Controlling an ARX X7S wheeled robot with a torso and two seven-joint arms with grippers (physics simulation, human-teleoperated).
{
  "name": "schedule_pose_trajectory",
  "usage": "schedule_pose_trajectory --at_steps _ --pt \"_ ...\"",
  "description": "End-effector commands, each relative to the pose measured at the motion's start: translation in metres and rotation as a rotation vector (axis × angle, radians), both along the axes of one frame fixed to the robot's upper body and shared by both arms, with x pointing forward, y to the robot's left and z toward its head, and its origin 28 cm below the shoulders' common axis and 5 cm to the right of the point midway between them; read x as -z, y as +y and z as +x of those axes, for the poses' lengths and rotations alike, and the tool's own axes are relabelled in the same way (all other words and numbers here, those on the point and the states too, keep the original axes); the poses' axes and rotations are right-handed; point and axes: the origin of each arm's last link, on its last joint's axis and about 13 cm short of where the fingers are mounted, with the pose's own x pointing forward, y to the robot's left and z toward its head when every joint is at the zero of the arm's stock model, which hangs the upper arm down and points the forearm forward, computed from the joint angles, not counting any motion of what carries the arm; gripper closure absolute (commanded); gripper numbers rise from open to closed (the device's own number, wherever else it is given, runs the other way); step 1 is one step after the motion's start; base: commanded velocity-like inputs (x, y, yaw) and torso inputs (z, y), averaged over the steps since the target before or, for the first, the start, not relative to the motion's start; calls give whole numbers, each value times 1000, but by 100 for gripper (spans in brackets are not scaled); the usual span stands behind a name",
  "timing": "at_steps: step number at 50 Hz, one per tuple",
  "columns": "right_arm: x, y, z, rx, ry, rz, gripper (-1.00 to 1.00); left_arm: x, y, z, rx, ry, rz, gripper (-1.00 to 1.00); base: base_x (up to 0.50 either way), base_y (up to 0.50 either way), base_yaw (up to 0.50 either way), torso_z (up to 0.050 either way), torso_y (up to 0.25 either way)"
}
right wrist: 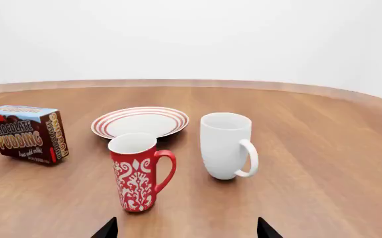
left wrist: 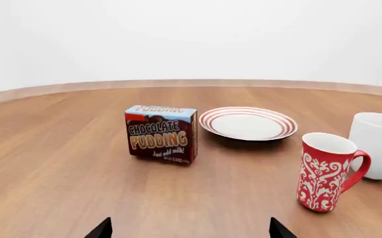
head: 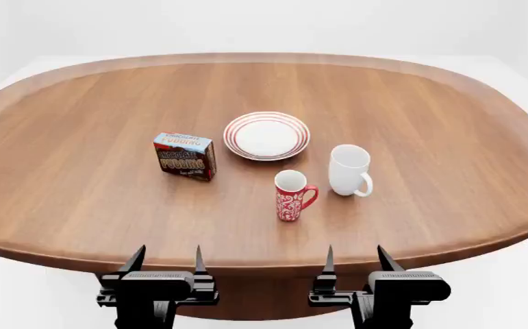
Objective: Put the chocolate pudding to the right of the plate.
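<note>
The pudding carton (head: 185, 155) stands on the desk (head: 81, 199) just to the left of the plate (head: 266, 135), near it but not touching, lettered face turned toward the robot. It has not been lifted, so the whole job lies ahead.

Both arms hang back at the near edge of the desk, well short of everything on it. The left gripper (head: 167, 259) has its fingers spread with nothing between them; the right gripper (head: 353, 258) is spread and empty too.

What matters here: the carton lies ahead of the left gripper and only slightly toward the plate from it, so the left arm looks the nearer one. The carton's long side runs roughly across the robot's front, turned a little, so I'd guess a pinch across its short depth suits best.

On the plate's right the white mug (head: 350, 169) stands close by, with the red mug (head: 292, 195) nearer the robot than the plate. The free spot beyond the plate's right rim looks tight, and carrying the carton over could brush a mug.
</note>
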Motion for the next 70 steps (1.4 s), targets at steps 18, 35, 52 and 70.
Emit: schedule_pose_trajectory --at_steps 18,35,52,70 --pt "0 0 3 37 19 -19 -100 4 0 0 0 6 -4 -100 0 153 0 0 0" --pt "-4 0 3 23 24 7 -100 3 0 1 -4 2 1 -100 0 447 0 0 0" --pt "-66 -6 24 -21 29 -30 -100 -66 5 27 16 104 -54 -100 0 0 0 0 0" --pt "-109 -11 36 -31 5 -41 -100 -95 11 45 -19 7 13 -100 417 0 0 0 0"
